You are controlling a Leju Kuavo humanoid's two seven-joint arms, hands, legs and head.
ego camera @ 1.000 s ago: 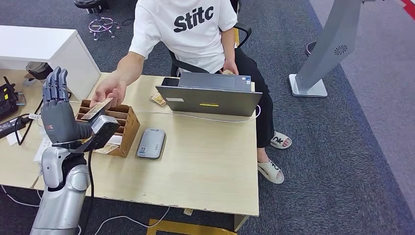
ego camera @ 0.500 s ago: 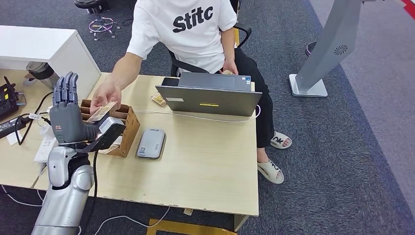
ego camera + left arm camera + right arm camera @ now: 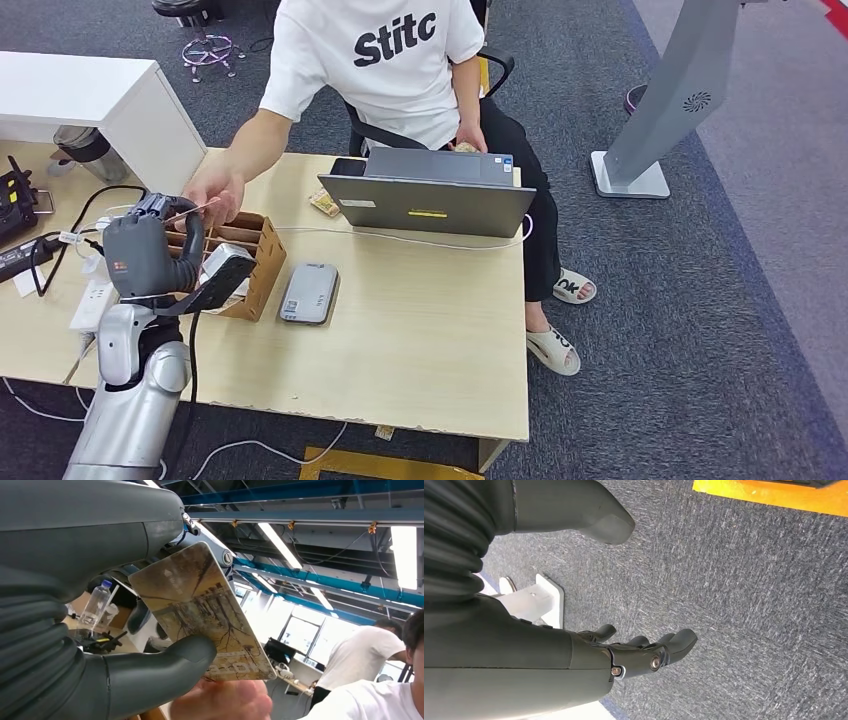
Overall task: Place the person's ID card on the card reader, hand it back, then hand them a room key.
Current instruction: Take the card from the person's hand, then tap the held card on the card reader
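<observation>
The left hand [image 3: 150, 250] is raised over the left end of the wooden table [image 3: 420, 340], at the left side of the wooden organiser box [image 3: 255, 255], with its fingers curled around the ID card [image 3: 192, 209]. The person's hand [image 3: 215, 190] reaches in from the far side and also touches the card, so both hold it at this moment. The card reader [image 3: 308, 292] lies flat on the table just to the right of the organiser box, apart from it, with bare tabletop on its near and right sides. The laptop [image 3: 430, 200] stands beyond it toward the far edge, and a white cable [image 3: 400, 240] runs between the two. The head view presents the card edge-on as a thin pale strip; the left wrist view shows its face [image 3: 200, 615]: a rectangular card with rounded corners, printed in brownish tones with bare trees and what may be buildings, lettering along one end too blurred to read. That view also shows the thick grey thumb [image 3: 165, 662] pressed across the card face, darker fingers behind it, and the person's fingers [image 3: 225, 700] at the card's end. The right hand [image 3: 639, 655] hangs over grey carpet [image 3: 749, 605], fingers loosely extended and apart, holding nothing.
</observation>
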